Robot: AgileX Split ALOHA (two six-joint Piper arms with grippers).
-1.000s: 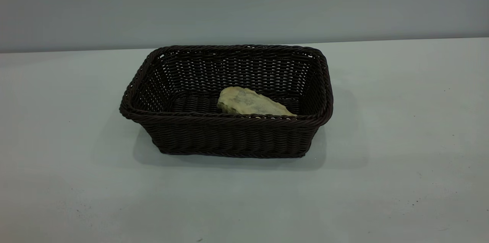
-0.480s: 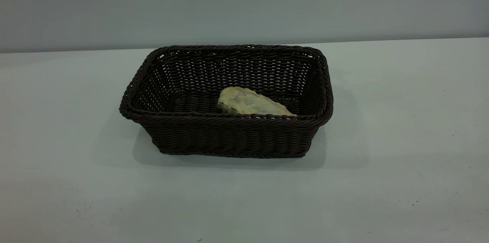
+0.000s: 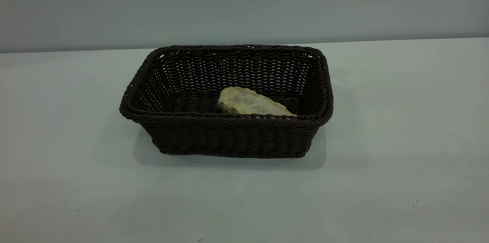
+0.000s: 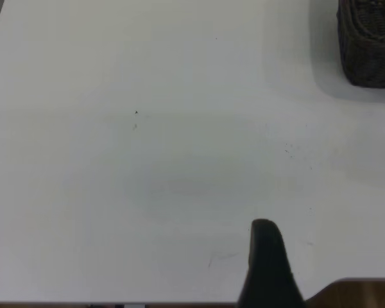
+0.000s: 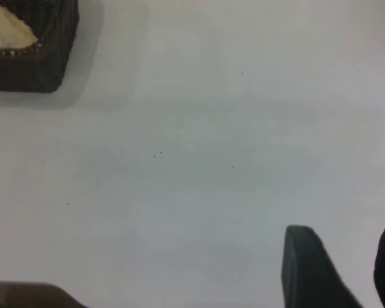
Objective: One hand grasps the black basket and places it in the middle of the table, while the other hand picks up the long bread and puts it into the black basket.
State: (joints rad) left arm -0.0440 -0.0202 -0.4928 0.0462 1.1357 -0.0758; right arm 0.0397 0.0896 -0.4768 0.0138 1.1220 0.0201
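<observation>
Bread (image 3: 253, 102) in basket (image 3: 229, 136), mid-worktop (image 3: 401, 128).
Pale, smudged underside up; right fingers (image 5: 308, 266) parted, empty; left fingers' state unclear.

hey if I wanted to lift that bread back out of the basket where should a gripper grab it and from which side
Probably from straight above: the basket walls ring the bread, blocking any sideways approach. Grip across its narrow width near the thicker middle, fingers on the two long sides. It lies slanted, tapering toward the basket's right front corner, so the wrist would need turning to match. Its front edge hides behind the rim, so clearance there is uncertain.
</observation>
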